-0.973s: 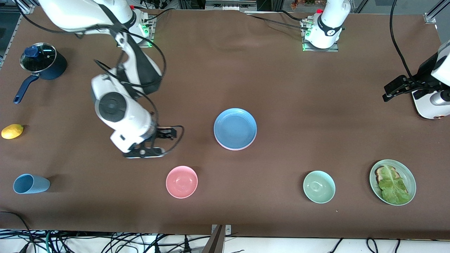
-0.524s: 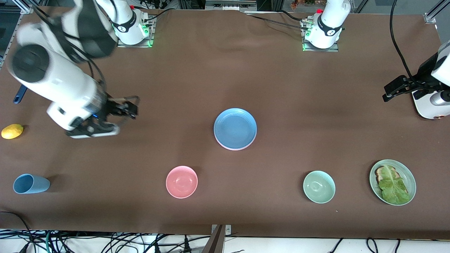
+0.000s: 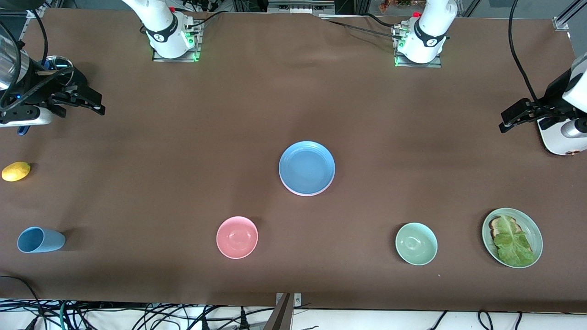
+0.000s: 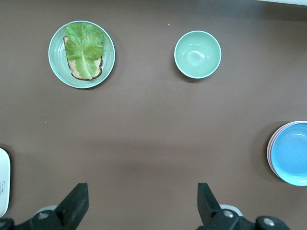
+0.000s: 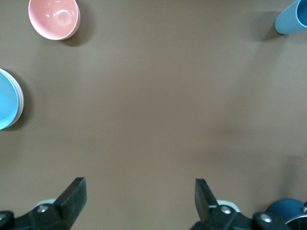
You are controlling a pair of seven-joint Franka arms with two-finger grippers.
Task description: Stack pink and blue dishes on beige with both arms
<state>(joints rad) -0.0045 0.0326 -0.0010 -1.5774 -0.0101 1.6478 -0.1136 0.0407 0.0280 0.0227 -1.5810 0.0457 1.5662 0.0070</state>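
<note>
Retreating right end effector [image 3: 82, 98] — now over pot [image 3: 57, 68]; blue plate [image 3: 307, 167] unmoved.

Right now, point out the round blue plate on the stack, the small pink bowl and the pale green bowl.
Round blue plate [image 3: 307, 167]: front view, flat centre.
Small pink bowl [image 3: 237, 237]: front view, inner bottom.
Pale green bowl [image 4: 197, 53]: left wrist view, inner bottom.

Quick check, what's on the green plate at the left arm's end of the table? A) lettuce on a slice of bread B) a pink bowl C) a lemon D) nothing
A: the green plate holds a lettuce leaf lying over a slice of bread; the left wrist view shows the same.
</note>
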